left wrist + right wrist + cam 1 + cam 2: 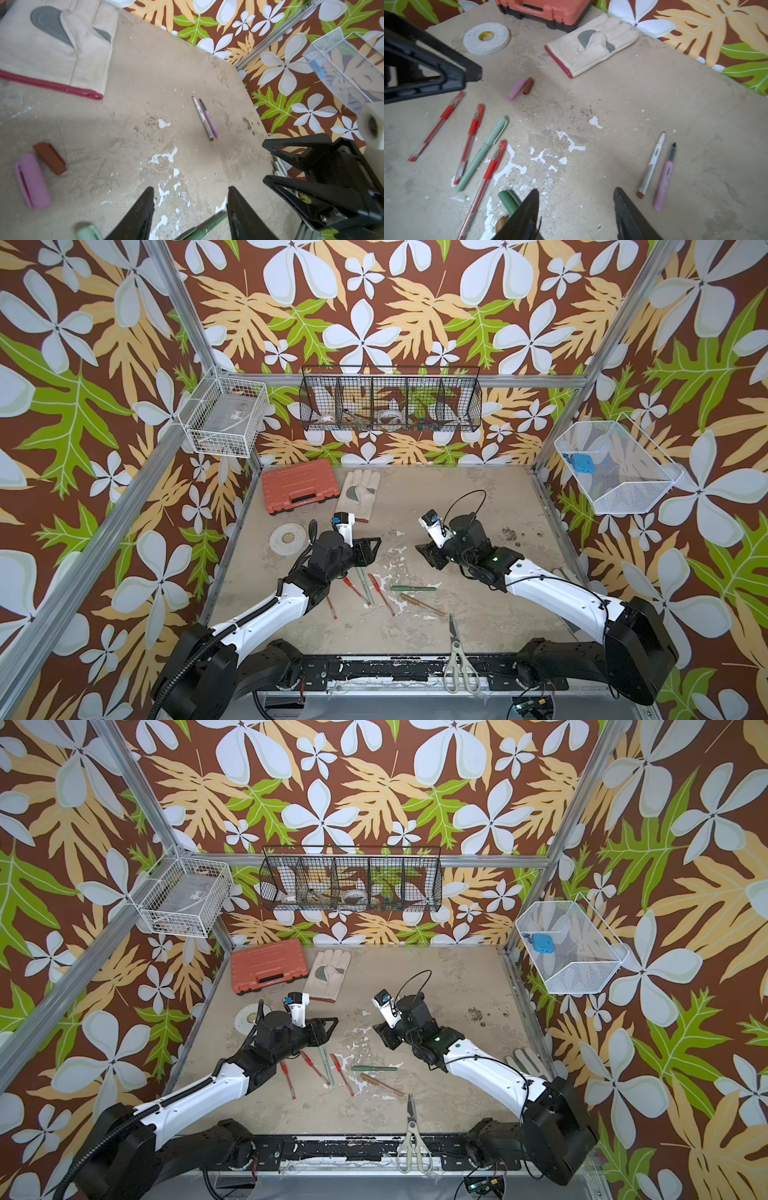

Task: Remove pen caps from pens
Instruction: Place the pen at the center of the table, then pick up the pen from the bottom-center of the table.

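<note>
Near glove (591, 43), pink cap (517, 89) in wrist views only, left claw (191, 188), right claw (576, 190) apart

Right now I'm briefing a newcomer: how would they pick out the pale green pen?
From the orange tool case at the far corner, come toward the near edge to the three red pens. The pale green pen lies between two of them: the only opaque mint barrel there.

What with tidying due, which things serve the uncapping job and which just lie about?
Job: three red stick pens, pale green pen, dark green pen, gold-brown pen, white marker, lilac-pink pen, pink plastic cap, brown plastic cap.
Clutter: orange tool case, cream work glove, white tape roll, grey-handled scissors.
</note>
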`<state>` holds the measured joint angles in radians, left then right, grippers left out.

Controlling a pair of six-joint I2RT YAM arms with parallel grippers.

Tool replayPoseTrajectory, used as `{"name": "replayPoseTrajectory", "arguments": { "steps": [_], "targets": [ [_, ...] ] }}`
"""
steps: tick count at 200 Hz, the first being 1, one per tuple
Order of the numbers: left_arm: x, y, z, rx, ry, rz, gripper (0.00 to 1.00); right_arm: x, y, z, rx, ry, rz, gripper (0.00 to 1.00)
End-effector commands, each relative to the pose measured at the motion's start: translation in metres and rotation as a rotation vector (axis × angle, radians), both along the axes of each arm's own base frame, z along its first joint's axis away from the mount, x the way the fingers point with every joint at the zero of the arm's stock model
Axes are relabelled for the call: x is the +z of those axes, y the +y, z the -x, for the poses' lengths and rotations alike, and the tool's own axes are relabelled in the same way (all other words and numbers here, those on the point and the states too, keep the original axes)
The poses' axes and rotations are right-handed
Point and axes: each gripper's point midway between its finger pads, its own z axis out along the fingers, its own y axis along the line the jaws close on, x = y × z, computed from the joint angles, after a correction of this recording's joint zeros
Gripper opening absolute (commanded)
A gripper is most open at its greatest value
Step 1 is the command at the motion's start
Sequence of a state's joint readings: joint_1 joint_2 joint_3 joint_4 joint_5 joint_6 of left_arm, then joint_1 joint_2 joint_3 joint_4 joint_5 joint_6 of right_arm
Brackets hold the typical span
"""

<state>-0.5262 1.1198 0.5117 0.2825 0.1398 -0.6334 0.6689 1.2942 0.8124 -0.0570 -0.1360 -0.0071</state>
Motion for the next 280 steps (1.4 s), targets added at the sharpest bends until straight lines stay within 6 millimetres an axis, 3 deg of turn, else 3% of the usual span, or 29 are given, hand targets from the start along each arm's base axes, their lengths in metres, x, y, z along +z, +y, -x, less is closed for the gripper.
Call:
{"name": "replayPoseTrajectory", "arguments": {
  "steps": [1, 24, 42, 64, 120, 174, 280],
  "targets": [
    [-0.019, 0.012, 0.014, 0.061, 0.113, 0.018, 0.56, -0.003, 0.014, 0.021, 0.07, 0.066, -0.053, 0.54],
    [-0.019, 0.027, 0.019, 0.124, 0.125, 0.007, 0.56, -0.015, 0.029, 0.04, 0.026, 0.1, -0.042, 0.55],
    [-0.02, 0.036, 0.023, 0.156, 0.123, -0.01, 0.56, -0.036, 0.04, 0.056, -0.015, 0.179, -0.02, 0.54],
    [-0.019, 0.041, 0.026, 0.168, 0.114, -0.021, 0.57, -0.061, 0.054, 0.077, -0.045, 0.206, 0.037, 0.51],
    [-0.022, 0.042, 0.03, 0.159, 0.127, -0.04, 0.58, -0.097, 0.09, 0.113, -0.036, 0.217, 0.118, 0.47],
    [-0.026, 0.044, 0.031, 0.156, 0.13, -0.056, 0.58, -0.122, 0.106, 0.114, -0.059, 0.204, 0.204, 0.43],
    [-0.033, 0.047, 0.032, 0.159, 0.134, -0.078, 0.58, -0.155, 0.106, 0.113, -0.075, 0.229, 0.268, 0.2]
  ]
}}
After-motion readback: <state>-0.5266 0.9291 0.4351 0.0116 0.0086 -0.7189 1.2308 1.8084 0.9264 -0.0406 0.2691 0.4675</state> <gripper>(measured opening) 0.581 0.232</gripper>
